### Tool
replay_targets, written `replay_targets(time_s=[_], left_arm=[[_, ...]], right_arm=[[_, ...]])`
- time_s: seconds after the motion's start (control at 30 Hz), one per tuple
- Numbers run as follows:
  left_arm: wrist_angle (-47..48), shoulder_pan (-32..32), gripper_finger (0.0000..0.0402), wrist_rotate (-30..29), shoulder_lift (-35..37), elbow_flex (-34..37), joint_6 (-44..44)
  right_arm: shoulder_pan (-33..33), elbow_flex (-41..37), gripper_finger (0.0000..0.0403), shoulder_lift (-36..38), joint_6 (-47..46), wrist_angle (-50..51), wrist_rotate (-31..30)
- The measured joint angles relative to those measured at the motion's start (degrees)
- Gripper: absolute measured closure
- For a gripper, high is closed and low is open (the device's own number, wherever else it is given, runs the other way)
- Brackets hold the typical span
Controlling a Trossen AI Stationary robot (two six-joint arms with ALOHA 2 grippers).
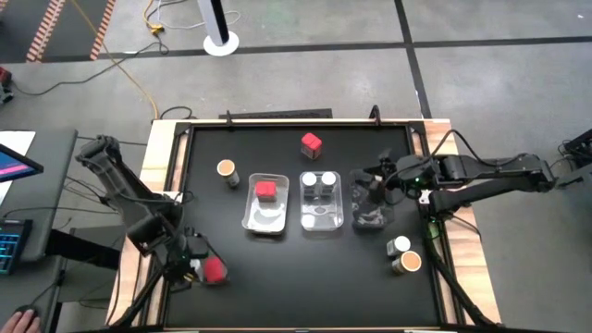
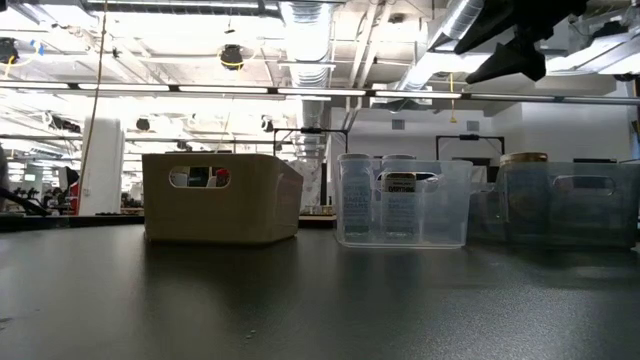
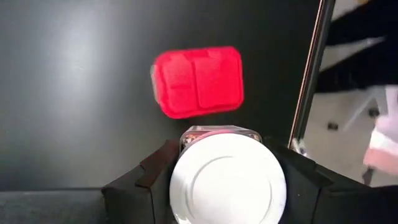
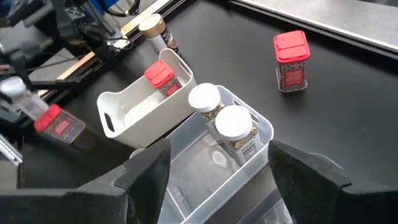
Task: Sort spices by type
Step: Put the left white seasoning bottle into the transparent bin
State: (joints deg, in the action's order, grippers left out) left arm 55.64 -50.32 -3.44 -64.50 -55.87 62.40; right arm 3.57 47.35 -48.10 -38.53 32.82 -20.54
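No legible txt or labels

Three trays side by side mid-table, one box (image 1: 266,191) in the nine o'clock tray (image 1: 250,218), two jars (image 1: 320,181) in the middle tray (image 1: 321,223), another box (image 1: 311,142) at twelve o'clock, two jars (image 1: 403,255) at four o'clock.
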Motion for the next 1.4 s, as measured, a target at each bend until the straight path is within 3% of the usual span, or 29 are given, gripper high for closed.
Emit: replay_targets(time_s=[0.13, 0.23, 0.33, 0.5, 0.73, 1.0, 1.17, 1.4], left_arm=[[9.12, 3.06, 0.0207, -2.69, 0.03, -7.45, 0.47], [12.45, 7.54, 0.0208, -6.59, 0.05, -12.79, -4.24], [12.78, 14.03, 0.0208, -10.16, -0.22, -17.19, -9.59], [12.79, 26.84, 0.0205, -9.83, -3.85, -24.06, -17.98], [12.63, 38.1, 0.0207, -6.89, -16.33, -34.85, -35.33], [11.66, 45.78, 0.02, -6.91, -33.28, -49.37, -42.49], [5.9, 48.39, 0.0202, -6.58, -41.43, -56.87, -48.08], [3.7, 50.48, 0.0201, -3.4, -51.49, -66.55, -52.33]], right_arm=[[0.83, 0.0, 0.0107, 0.0, 0.03, 0.0, 0.05], [1.5, 0.0, 0.0107, 0.0, 0.05, 0.0, 0.03], [1.98, 0.0, 0.0107, 0.0, 0.03, 0.0, 0.03], [2.07, 0.11, 0.0107, 0.29, 0.19, 0.56, 0.03], [0.27, 6.29, 0.0107, 1.65, 1.53, 15.66, -0.26], [-2.39, 10.5, 0.0107, 5.7, 1.49, 25.15, -0.52], [-3.78, 10.47, 0.0107, 9.29, -1.43, 30.94, -0.52], [-3.02, 10.47, 0.0107, 13.07, -1.96, 30.55, -0.52]])
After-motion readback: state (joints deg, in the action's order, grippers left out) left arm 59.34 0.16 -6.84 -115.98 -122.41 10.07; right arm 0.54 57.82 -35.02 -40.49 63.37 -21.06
